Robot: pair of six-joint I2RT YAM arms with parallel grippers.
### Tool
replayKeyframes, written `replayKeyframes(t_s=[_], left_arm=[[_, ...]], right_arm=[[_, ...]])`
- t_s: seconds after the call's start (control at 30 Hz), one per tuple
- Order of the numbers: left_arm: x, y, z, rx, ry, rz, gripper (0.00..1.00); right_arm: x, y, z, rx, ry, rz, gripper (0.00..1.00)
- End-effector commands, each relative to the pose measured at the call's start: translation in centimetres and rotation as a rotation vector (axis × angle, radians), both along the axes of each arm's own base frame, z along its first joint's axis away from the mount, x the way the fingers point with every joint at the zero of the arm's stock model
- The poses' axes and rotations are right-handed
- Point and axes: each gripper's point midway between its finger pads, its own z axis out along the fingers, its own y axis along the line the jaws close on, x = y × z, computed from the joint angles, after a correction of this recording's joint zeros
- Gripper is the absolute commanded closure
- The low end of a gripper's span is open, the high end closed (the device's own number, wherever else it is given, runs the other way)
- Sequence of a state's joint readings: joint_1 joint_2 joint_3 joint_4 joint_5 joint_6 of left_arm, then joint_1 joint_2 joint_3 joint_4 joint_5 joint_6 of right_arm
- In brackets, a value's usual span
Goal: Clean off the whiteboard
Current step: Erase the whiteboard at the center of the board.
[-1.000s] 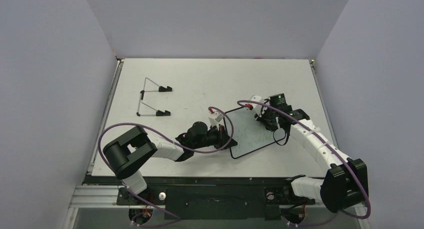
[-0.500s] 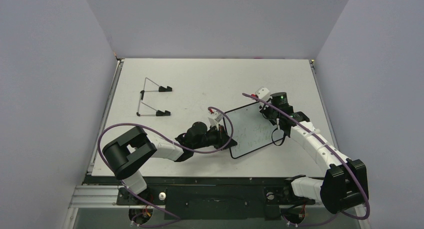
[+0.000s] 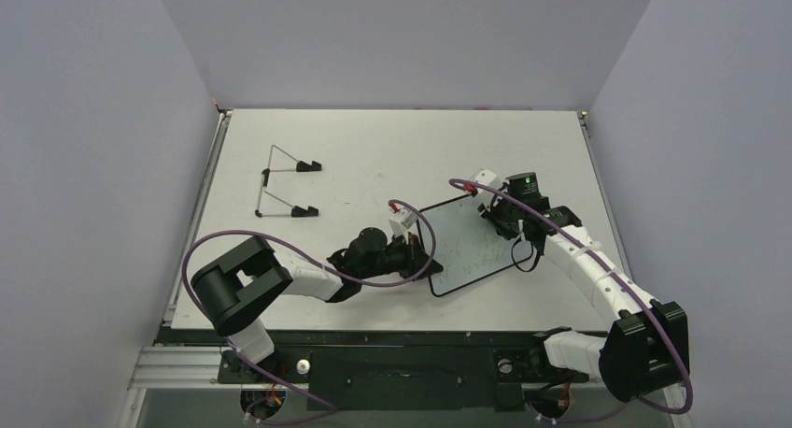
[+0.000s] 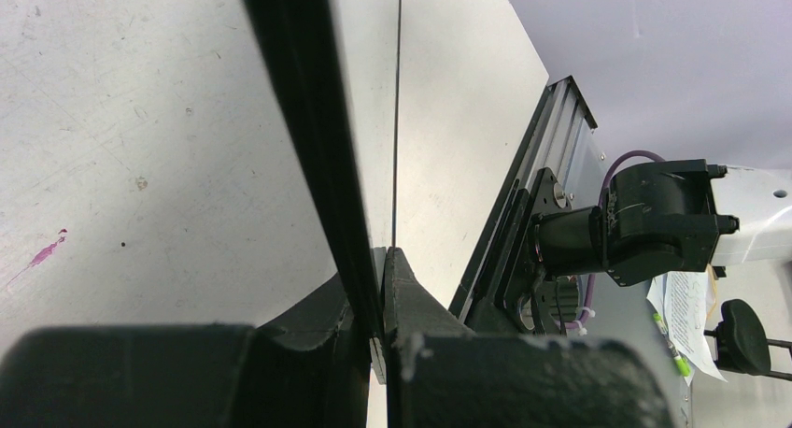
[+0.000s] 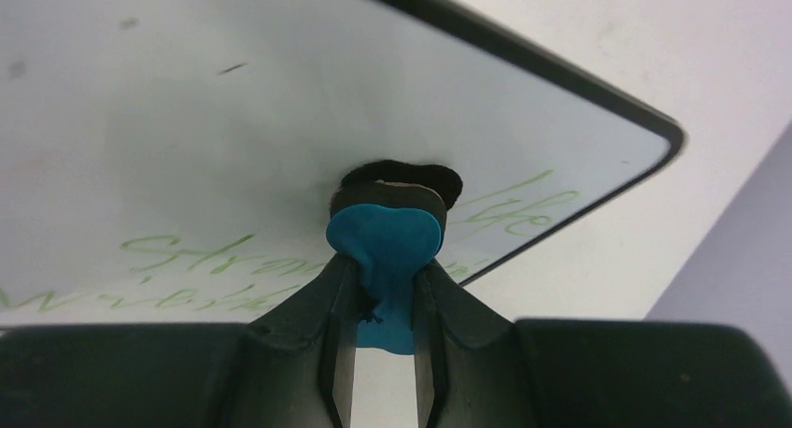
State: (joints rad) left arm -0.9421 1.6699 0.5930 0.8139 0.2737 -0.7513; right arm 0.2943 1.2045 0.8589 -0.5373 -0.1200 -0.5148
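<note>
The whiteboard (image 3: 467, 246) is a thin white board with a black rim and faint green handwriting. It is held up above the table right of centre, tilted. My left gripper (image 3: 425, 257) is shut on its left edge; in the left wrist view the board's black rim (image 4: 318, 148) runs edge-on between the jaws. My right gripper (image 3: 500, 224) is shut on the blue eraser (image 5: 385, 236), whose black felt presses on the board's face (image 5: 233, 120) near its far right corner. Green writing (image 5: 187, 260) shows beside the eraser.
A thin wire stand with black feet (image 3: 285, 192) lies at the far left of the table. Grey walls enclose the table on three sides. The right arm's base and motor (image 4: 654, 222) show beyond the table's near edge rail.
My right gripper with the eraser shifted a little towards the board's far corner, then came back a little inward. The left gripper and board have held still.
</note>
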Motion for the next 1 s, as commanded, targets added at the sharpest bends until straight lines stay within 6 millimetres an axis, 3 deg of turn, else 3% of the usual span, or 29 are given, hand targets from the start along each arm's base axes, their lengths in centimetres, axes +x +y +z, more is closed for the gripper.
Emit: replayKeyframes(t_s=[0.0,0.13,0.27,0.5,0.63,0.7,0.83,0.87,0.97], left_arm=[[-1.4,-0.4,1.4,-0.020,-0.065,-0.082,1.00],[-1.4,-0.5,1.4,-0.019,-0.066,-0.084,1.00],[-1.4,-0.4,1.3,-0.019,-0.064,-0.084,1.00],[-1.4,-0.4,1.2,-0.020,-0.061,-0.081,1.00],[-1.4,-0.4,1.2,-0.021,-0.061,-0.080,1.00],[-1.4,-0.4,1.3,-0.022,-0.062,-0.080,1.00],[-1.4,-0.3,1.3,-0.023,-0.062,-0.079,1.00],[-1.4,-0.4,1.3,-0.023,-0.062,-0.079,1.00],[-1.4,-0.4,1.3,-0.023,-0.063,-0.078,1.00]], right_arm=[[3.7,-2.9,2.2,-0.020,-0.183,-0.262,1.00],[4.0,-3.7,2.0,-0.036,-0.195,-0.309,1.00],[3.2,-3.5,1.1,-0.074,-0.127,-0.236,1.00],[0.0,-0.2,-0.9,-0.030,0.081,0.049,1.00],[-1.1,2.0,-0.4,0.052,0.104,0.166,1.00],[-0.4,2.3,0.4,0.104,0.061,0.108,1.00],[3.1,-1.0,2.1,0.096,-0.126,-0.194,1.00],[3.5,-2.5,2.2,0.053,-0.155,-0.266,1.00],[4.1,-4.1,2.3,0.027,-0.192,-0.351,1.00]])
